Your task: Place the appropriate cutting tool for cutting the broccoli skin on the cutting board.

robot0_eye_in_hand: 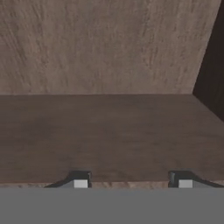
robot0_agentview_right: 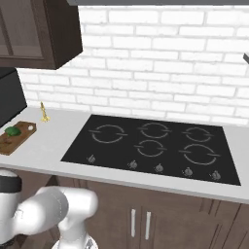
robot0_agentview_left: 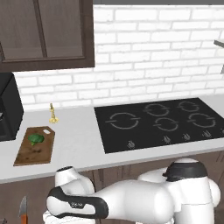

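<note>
Green broccoli (robot0_agentview_left: pixel 36 139) sits on the unlabelled brown cutting board (robot0_agentview_left: pixel 27 157).

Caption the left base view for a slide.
Broccoli sits on the cutting board left of the cooktop; the orange-handled knife waits low beside the folded arm.

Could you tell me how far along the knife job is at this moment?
Nothing looks done: the cutting board carries only the broccoli. The orange-handled knife sits low at the left base view's bottom left, below counter level. The gripper is open, empty, facing wood. Grasping and placing remain.
</note>
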Controlling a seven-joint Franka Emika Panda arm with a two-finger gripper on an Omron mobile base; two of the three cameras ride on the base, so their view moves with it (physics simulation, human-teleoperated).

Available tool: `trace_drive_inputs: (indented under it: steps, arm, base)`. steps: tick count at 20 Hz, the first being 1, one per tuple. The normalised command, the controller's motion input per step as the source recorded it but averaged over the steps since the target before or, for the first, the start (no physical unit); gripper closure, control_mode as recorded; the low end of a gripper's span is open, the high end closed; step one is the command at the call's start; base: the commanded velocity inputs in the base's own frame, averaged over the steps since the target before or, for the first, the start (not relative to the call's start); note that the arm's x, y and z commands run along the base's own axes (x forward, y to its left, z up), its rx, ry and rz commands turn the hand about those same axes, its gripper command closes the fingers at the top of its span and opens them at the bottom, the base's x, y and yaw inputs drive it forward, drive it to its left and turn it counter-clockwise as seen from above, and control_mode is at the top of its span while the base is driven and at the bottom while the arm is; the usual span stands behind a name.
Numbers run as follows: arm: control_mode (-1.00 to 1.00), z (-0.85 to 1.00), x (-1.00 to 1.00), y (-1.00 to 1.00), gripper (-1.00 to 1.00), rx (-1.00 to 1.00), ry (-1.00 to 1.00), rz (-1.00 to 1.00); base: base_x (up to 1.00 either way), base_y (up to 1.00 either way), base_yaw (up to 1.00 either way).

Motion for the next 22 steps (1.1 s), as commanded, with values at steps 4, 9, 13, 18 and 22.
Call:
trace_drive_inputs:
  steps: [4,9,13,18,22]
  arm:
    - [-1.00,-0.09,-0.52,0.02,-1.00,0.01,0.00,0.00]
    - [-1.00,0.23,0.56,0.31,-1.00,0.04,0.00,0.00]
    - [-1.00,0.09,0.68,0.65,-1.00,0.01,0.00,0.00]
    - [-1.00,0.00,0.61,0.91,-1.00,-0.05,0.00,0.00]
    - [-1.00,-0.05,0.56,0.92,-1.00,-0.10,0.00,0.00]
  base:
    - [0.00,0.00,0.00]
    - [0.00,0.00,0.00]
    - [0.00,0.00,0.00]
    - [0.00,0.00,0.00]
    - [0.00,0.00,0.00]
